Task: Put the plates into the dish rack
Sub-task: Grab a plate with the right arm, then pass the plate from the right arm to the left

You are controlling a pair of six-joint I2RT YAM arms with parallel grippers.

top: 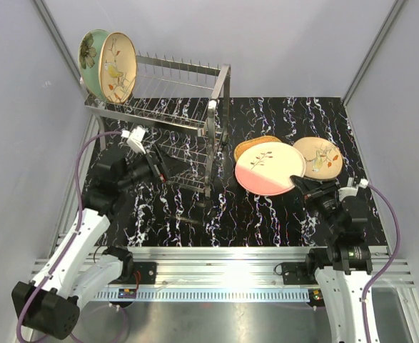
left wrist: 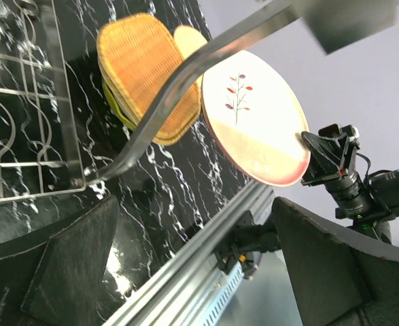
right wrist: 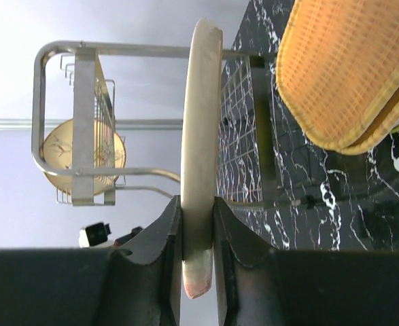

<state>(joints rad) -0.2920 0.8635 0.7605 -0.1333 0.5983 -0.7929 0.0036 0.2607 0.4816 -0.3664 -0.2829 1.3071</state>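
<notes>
Your right pincer is clamped on the rim of the round pink-and-cream plate, right of the tall silver wire dish rack on the black marbled counter. Your left pincer gapes wide beside the rack's lower tier.

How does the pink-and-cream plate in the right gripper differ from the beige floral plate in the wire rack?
The pink-and-cream round plate is clamped at its rim by the right gripper; the beige floral plate is ungripped. The pink plate lies roughly flat right of the silver wire dish rack; the beige plate stands on edge in its top tier. Both are round, plant-patterned.
</notes>
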